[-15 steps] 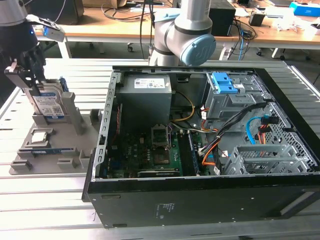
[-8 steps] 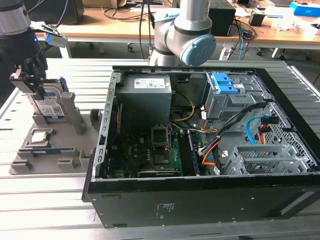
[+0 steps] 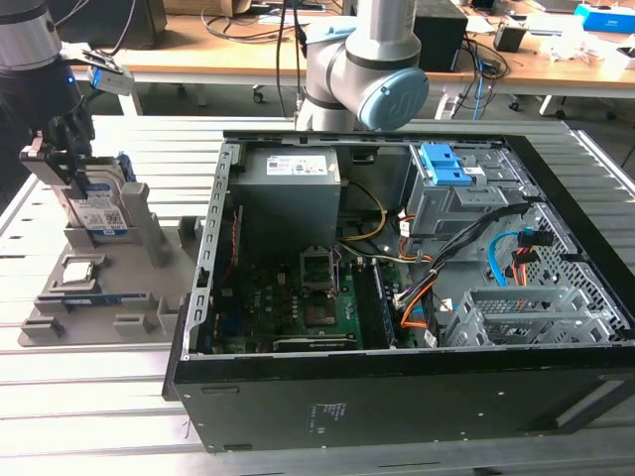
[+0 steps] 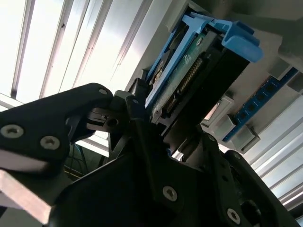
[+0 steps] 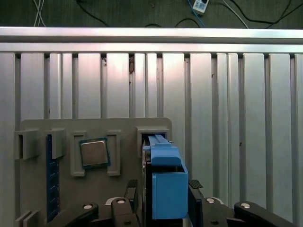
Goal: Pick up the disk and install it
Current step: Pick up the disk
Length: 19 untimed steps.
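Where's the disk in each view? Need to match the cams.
Exterior view: the disk stands upright in the grey parts tray at the exterior view's left, with the gripper at its top.
First wrist view: the disk is edge-on, blue rail towards the camera, beside the processor chip.
Second wrist view: the disk is close up, connector edge showing, against the gripper.
Shared landmark: the grey parts tray.

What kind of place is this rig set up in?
Likely a robotics lab or workshop: an opened computer case on a slotted aluminium table, a grey parts fixture holding the disk, cable-strewn desks behind.
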Tool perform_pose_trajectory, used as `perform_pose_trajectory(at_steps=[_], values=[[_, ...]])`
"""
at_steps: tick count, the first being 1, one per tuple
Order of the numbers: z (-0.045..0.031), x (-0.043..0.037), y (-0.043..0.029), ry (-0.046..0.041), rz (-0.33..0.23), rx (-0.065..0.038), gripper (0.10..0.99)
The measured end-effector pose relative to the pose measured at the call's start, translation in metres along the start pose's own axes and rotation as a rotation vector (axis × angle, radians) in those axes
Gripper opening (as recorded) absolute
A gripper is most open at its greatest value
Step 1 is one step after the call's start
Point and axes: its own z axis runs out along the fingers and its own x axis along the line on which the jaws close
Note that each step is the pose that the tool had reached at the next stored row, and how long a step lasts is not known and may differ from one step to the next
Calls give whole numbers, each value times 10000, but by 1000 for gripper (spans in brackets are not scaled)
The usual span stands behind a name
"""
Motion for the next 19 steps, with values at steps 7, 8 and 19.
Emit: perform_pose_trajectory(at_steps=[7, 8, 19], values=[[0, 0, 0, 26, 1, 0, 365], [0, 0, 0, 31, 1, 0, 365], [-17, 0, 0, 55, 2, 0, 365]])
